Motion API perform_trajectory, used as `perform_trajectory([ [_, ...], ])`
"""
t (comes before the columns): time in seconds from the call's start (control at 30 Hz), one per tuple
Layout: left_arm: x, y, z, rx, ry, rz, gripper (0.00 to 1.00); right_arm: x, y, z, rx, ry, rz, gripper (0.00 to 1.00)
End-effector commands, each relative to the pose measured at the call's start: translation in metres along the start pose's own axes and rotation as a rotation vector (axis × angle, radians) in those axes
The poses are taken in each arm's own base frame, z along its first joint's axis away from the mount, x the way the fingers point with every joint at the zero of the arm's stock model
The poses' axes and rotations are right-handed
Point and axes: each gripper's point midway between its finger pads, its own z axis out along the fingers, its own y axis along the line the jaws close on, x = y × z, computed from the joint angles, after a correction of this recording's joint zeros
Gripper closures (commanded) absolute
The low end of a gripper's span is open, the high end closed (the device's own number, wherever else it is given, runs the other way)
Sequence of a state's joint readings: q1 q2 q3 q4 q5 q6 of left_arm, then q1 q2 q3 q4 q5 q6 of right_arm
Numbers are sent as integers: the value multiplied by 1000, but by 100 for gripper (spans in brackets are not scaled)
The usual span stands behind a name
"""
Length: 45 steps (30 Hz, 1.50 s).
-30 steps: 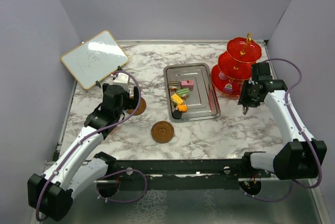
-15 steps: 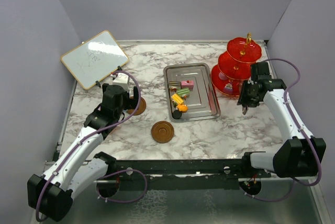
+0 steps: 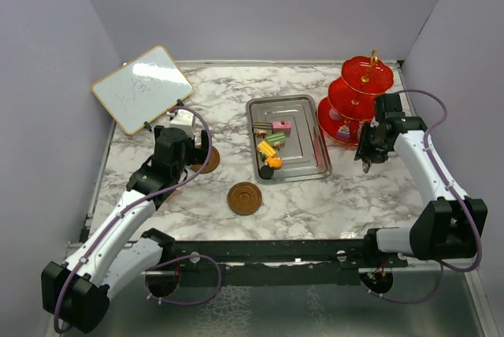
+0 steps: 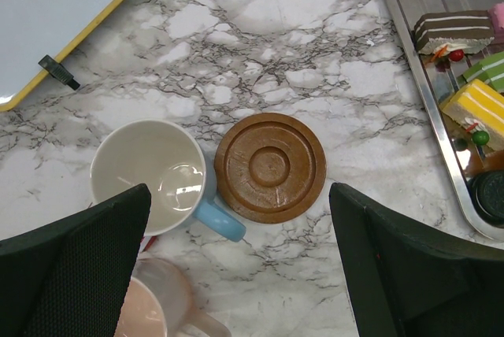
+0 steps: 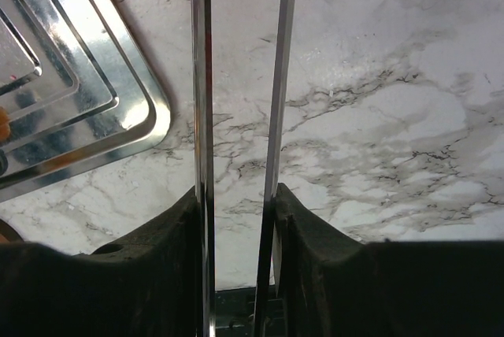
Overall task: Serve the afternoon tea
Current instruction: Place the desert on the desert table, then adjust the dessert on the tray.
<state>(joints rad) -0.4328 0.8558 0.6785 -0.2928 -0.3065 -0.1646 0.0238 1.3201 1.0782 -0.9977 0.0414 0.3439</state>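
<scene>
Surface: white-and-grey marbled table (image 3: 346,195) inside plain lilac walls.
Stand: red three-tier stand (image 3: 356,101) with a gold finial at 1 o'clock on the table, upright; small pieces show on its lowest tier.
Tray: steel tray (image 3: 311,120) just at the stand's 9 o'clock side, at table centre.
Cakes: cake pieces (image 3: 273,142) in pink, green, yellow, brown and black, bunched in the tray's 7 o'clock half.
Saucers: one brown saucer (image 3: 245,198) at the tray's 7 o'clock, alone; the second saucer (image 4: 270,167) touches the blue cup's handle.
Cups: blue cup (image 4: 150,175) upright and empty; pink cup (image 4: 153,309) just at its 6 o'clock.
Whiteboard: wood-framed whiteboard (image 3: 142,89) at 10 o'clock, propped on clips.
Left gripper (image 3: 193,146): jaws spread wide, grasping nothing, above the second saucer and blue cup.
Right gripper (image 3: 368,152): clamped on metal tongs (image 5: 201,77), at the stand's 5 o'clock; tong arms slightly apart, nothing between them, over bare marble beside the tray's corner.
</scene>
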Motion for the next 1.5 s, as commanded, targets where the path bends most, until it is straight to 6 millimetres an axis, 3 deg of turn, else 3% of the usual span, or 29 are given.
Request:
perform_trajectory([
  [0.0,-7,-2,0,11,-19,-2,1,-6,-6,-4,25,-32,20,64],
  [0.47,-6,-3,1,16,-14,-1,1,-13,-4,-3,26,-34,13,56],
  [0.7,-7,-3,1,18,-15,1,1,-14,-2,-25,3,-78,34,57],
  [1.2,-5,-3,0,19,-11,0,1,35,40,-63,-321,-21,18,60],
  [1.47,-6,-1,-1,12,-13,-1,1,60,60,-68,-491,40,-62,61],
])
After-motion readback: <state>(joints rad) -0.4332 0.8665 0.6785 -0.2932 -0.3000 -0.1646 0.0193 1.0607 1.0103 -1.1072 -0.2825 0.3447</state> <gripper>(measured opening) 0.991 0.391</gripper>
